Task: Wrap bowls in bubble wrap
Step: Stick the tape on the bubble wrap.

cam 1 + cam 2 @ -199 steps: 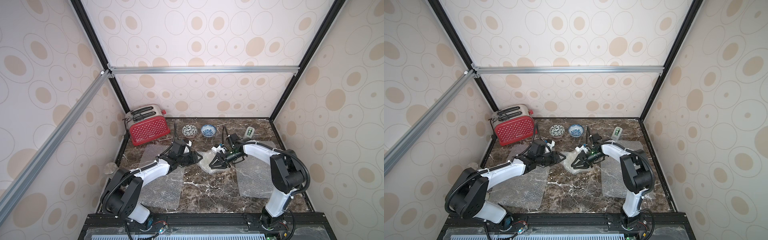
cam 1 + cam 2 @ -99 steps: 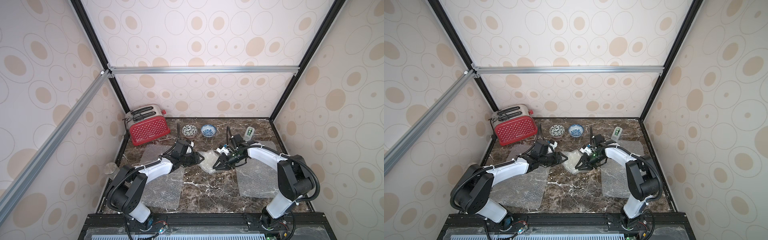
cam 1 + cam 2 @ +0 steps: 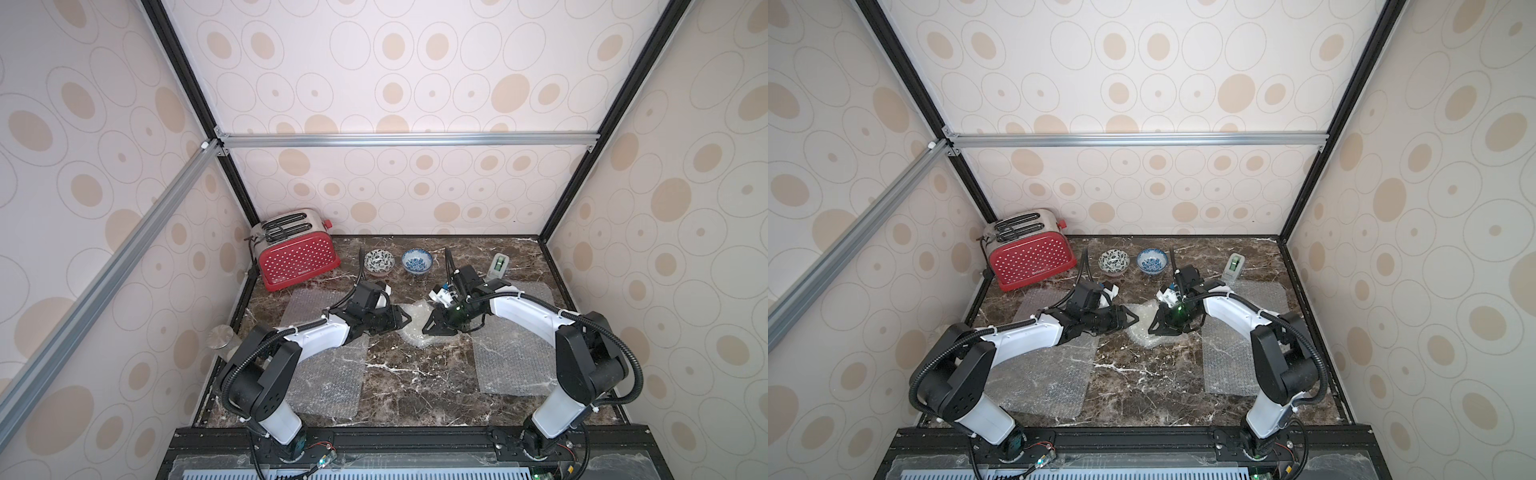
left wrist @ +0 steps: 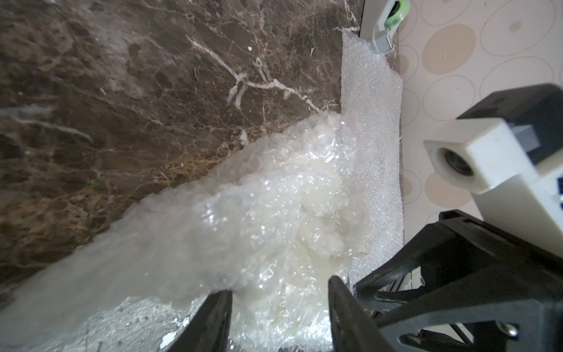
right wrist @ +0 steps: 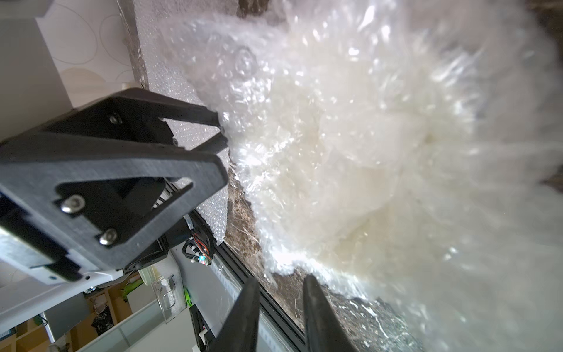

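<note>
You have both claws at the crumpled bubble wrap bundle (image 3: 415,338) in the middle of the table (image 3: 415,386), between the left flat sheet (image 3: 328,382) and the right flat sheet (image 3: 511,365). Through the plastic the plain cream bowl (image 4: 316,213) seems to show as a pale form, so I judge that it is inside. The leaf-pattern bowl (image 3: 379,262) and the blue-pattern bowl (image 3: 417,262) stand bare near the back wall. The left claw (image 3: 404,322) has its fingers (image 4: 217,320) apart with wrap between them, but I cannot tell if they press it. The right claw (image 3: 430,329) has a narrow gap with nothing in it, and its tips are just at the edge of the wrap. The danger is this: the wrap looks springy and nothing fixes it, so if you release one side, the folds can spring open. If the right claw closes on one thin layer only and pulls, it can strip the wrap or drag the bowl over the table.
</note>
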Motion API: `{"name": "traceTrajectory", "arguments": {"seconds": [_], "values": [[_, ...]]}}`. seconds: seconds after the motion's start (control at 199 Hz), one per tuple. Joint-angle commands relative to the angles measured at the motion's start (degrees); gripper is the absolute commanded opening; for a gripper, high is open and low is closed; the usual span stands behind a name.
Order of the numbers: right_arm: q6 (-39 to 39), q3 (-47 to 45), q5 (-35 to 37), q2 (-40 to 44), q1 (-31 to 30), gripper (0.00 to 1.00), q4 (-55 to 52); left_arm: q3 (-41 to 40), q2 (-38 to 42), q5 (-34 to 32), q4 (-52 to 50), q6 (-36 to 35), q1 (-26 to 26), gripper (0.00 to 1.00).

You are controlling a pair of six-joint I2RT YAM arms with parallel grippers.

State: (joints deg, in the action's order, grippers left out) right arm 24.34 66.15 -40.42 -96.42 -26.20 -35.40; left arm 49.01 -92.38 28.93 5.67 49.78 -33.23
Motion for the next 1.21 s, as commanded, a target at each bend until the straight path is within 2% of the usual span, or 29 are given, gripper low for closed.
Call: {"name": "traceTrajectory", "arguments": {"seconds": [0.0, 0.564, 0.891, 1.203], "values": [[-0.2, 1.5, -0.2, 0.4, -0.7, 0.28, -0.4, 1.7, -0.5, 0.5, 1.4, 0.6, -0.4, 0.50], [-0.5, 3.1, 0.5, -2.4, -2.4, 0.25, -1.2, 1.4, -0.7, 0.5, 1.5, 0.5, -0.4, 0.50], [0.3, 3.2, -0.5, -2.9, -3.0, 0.07, -0.3, 1.1, -0.9, 0.5, 1.9, 0.5, -0.4, 0.50], [-1.7, 3.1, -3.8, -0.6, -0.6, 0.05, -4.2, 1.2, -2.5, -0.2, 1.7, 0.1, -0.5, 0.50]]}}
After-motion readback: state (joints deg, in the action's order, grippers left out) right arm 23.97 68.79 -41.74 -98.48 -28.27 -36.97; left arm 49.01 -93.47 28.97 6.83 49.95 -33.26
